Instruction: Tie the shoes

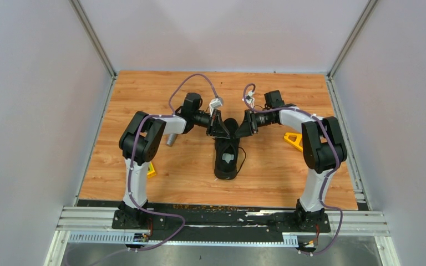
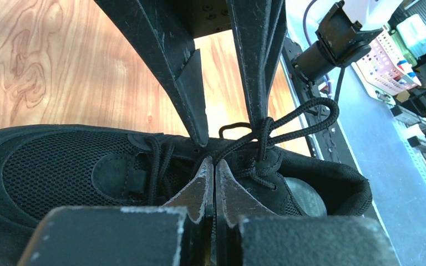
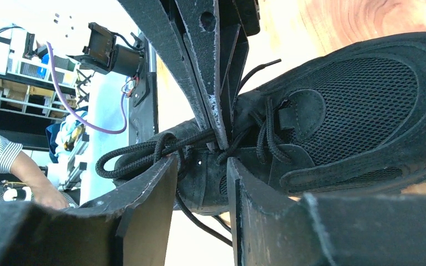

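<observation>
The black sneaker [image 1: 226, 162] lies mid-table, heel toward the arms, pale insole showing. It fills the left wrist view [image 2: 61, 166] and the right wrist view [image 3: 360, 94]. My left gripper [image 1: 222, 132] is over the lacing, shut [image 2: 215, 165] on a strand of the black lace. A lace loop [image 2: 317, 108] stands out toward the heel and also shows in the right wrist view [image 3: 123, 159]. My right gripper [image 1: 242, 131] faces it from the other side, open [image 3: 202, 166], its fingers astride the knot area with the loop at one fingertip.
A silver microphone [image 1: 171, 139] lies partly hidden under the left arm. A yellow piece [image 1: 293, 140] sits by the right arm and another [image 1: 151, 170] by the left arm's base. Grey walls enclose the table; a metal rail [image 1: 222, 217] runs along the near edge.
</observation>
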`<state>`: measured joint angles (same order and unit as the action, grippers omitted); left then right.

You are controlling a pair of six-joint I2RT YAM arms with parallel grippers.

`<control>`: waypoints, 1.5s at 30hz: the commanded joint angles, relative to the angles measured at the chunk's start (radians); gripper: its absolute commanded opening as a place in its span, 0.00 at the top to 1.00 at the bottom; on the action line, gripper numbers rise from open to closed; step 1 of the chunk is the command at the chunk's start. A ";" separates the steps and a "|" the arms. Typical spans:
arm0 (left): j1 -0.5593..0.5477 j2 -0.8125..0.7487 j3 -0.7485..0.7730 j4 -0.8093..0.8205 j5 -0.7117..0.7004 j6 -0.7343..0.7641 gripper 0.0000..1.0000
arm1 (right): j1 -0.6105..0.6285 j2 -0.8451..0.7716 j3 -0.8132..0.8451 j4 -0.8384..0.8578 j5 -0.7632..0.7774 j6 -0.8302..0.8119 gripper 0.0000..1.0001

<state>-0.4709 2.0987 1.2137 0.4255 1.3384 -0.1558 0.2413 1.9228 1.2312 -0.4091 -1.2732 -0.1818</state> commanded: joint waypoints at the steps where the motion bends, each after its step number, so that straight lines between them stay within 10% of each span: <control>1: -0.007 0.022 0.042 0.002 -0.027 -0.013 1.00 | 0.017 0.004 0.031 -0.020 -0.018 -0.010 0.60; 45: -0.034 0.041 0.098 -0.156 -0.096 0.055 1.00 | 0.093 -0.144 0.043 -0.039 0.295 -0.034 0.64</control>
<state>-0.4835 2.1231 1.2839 0.2584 1.2903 -0.1402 0.3149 1.8496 1.2476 -0.4908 -1.0279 -0.1860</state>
